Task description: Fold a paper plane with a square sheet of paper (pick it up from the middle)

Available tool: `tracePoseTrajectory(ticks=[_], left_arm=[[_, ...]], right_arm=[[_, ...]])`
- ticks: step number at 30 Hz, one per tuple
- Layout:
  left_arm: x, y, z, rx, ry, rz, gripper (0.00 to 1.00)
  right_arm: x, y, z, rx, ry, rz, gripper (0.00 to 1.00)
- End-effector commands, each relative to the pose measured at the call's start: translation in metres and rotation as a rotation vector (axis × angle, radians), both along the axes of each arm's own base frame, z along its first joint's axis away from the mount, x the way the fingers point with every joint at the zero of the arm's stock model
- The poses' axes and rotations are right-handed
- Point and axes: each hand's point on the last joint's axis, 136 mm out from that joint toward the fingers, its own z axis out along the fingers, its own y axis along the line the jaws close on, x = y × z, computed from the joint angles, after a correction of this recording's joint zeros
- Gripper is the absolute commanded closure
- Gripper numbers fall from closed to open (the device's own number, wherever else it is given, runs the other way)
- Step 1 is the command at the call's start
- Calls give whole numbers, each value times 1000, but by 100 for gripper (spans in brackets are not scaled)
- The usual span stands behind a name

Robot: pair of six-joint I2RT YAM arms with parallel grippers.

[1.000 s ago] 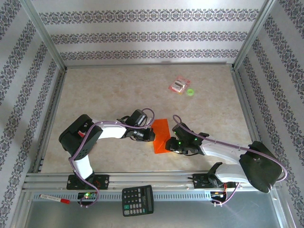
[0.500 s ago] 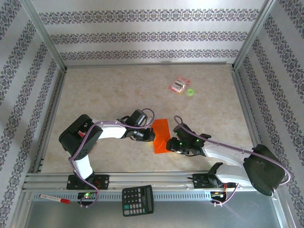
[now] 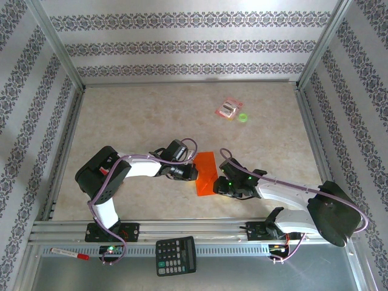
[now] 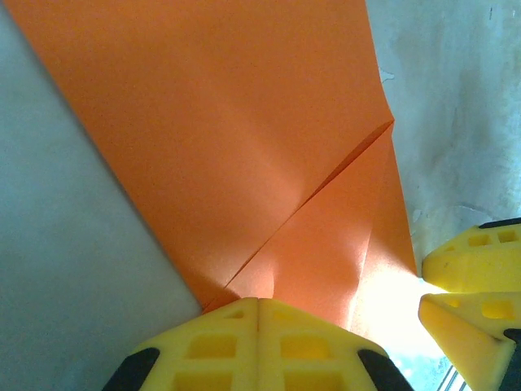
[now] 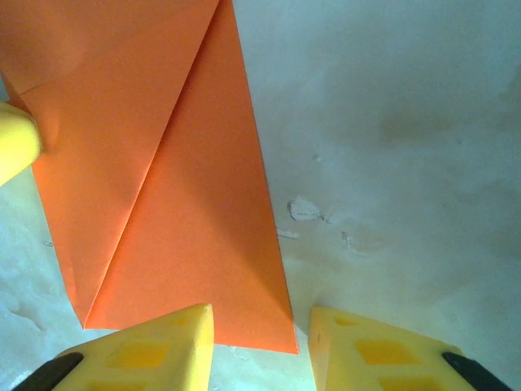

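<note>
As the shut left tool pinned one long edge, the thin, bright orange paper sheet lay half-folded on the marbled beige surface, between both arms.
Risk lay with the right tool, its jaws narrowly parted astride the sheet's near corner and gripping nothing: a careless push could have skewed the crease or slid the sheet from under the left tool. It showed a narrow strip with one diagonal flap, no dart yet.

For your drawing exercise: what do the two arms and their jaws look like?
The left arm and right arm have black housings, white links and purple cables. Green lights glow near the right wrist. The jaws are yellow, with rectangular recesses.
</note>
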Motion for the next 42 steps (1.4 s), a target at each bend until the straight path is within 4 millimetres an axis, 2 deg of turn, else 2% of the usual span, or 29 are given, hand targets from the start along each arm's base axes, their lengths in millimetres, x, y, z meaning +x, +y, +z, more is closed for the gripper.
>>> tracePoseTrajectory(ticks=[1,14,35,42], left_arm=[[-11,16,-22,76,53,-5,100],[-10,15,-22,78,55,-12,100],[-12,16,-22,81,58,-17,100],[-12,16,-24,84,61,-20,100]], right_arm=[[7,23,6,91,-32,34,65],[10,32,14,120,-45,64,69],[5,23,16,80,-42,66,72],[5,27,14,89,-33,74,72]])
